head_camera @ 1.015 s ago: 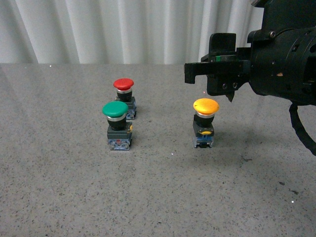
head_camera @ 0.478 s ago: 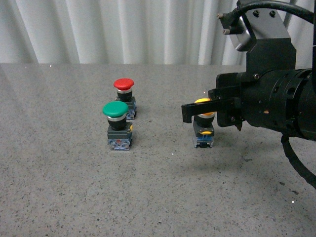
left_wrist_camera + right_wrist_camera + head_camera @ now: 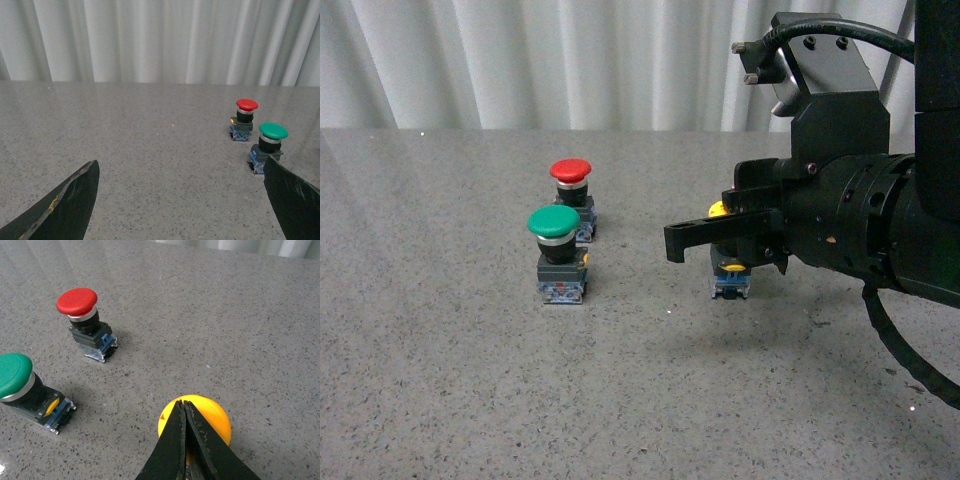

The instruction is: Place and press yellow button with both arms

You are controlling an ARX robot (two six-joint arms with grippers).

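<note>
The yellow button (image 3: 732, 279) stands upright on the grey table, right of centre; in the front view its cap is mostly hidden behind my right gripper (image 3: 676, 241). In the right wrist view the shut right gripper (image 3: 183, 404) lies over the yellow cap (image 3: 212, 419), its closed tips near the cap's far edge. I cannot tell whether it touches the cap. My left gripper (image 3: 180, 161) is open and empty low over bare table. It is out of the front view, and the yellow button is out of the left wrist view.
A green-capped button (image 3: 556, 223) and a red-capped button (image 3: 570, 171) stand close together left of the yellow one. Both also show in the left wrist view, green (image 3: 273, 131) and red (image 3: 247, 105), and in the right wrist view, green (image 3: 14, 374) and red (image 3: 76, 301). A white curtain (image 3: 520, 60) hangs behind the table.
My right gripper has come down from above and behind the yellow button and moved left, so it now covers the cap. The buttons have not moved.
</note>
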